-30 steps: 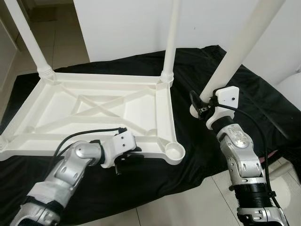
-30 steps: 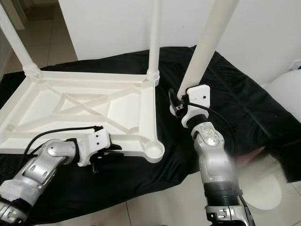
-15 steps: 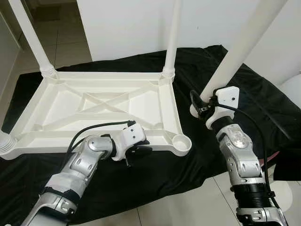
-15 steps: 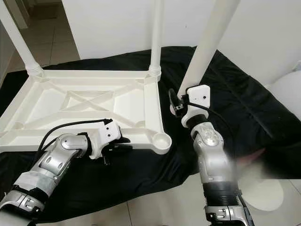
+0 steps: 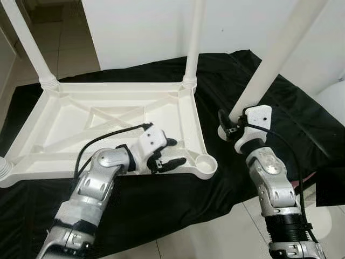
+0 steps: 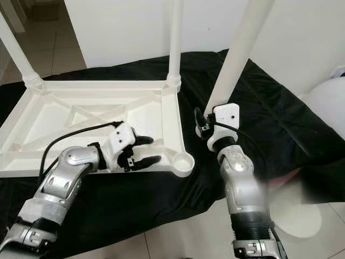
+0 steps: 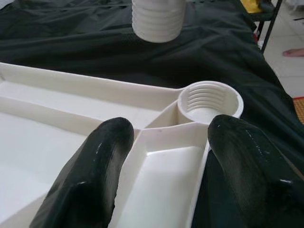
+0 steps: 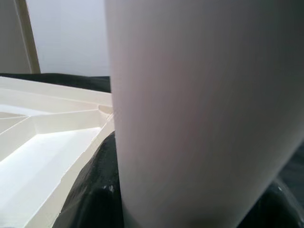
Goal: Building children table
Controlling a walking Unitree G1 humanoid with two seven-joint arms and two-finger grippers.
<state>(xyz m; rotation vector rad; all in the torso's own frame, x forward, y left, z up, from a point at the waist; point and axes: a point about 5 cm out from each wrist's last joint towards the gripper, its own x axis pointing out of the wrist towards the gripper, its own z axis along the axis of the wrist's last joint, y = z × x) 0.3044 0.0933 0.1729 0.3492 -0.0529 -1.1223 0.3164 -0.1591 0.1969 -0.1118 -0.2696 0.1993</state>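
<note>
The white plastic table top (image 5: 108,127) lies upside down on a black cloth (image 5: 280,108) spread over a table, with ribs crossing its underside. Two legs stand screwed into its far corners, one at the far left (image 5: 27,43) and one at the far right (image 5: 192,43), and a third is fitted at the near left corner (image 5: 4,167). The near right corner carries an open threaded socket (image 7: 210,101). The left gripper (image 5: 170,152) is at the near edge of the table top, just beside that socket, its fingers (image 7: 95,166) spread apart on either side of the rim and closed on nothing. The right gripper (image 5: 229,123) is clamped on the loose fourth leg (image 5: 275,59), holding it tilted, with its threaded lower end (image 7: 157,19) near the black cloth just to the right of the socket; contact with the cloth cannot be confirmed from these views
</note>
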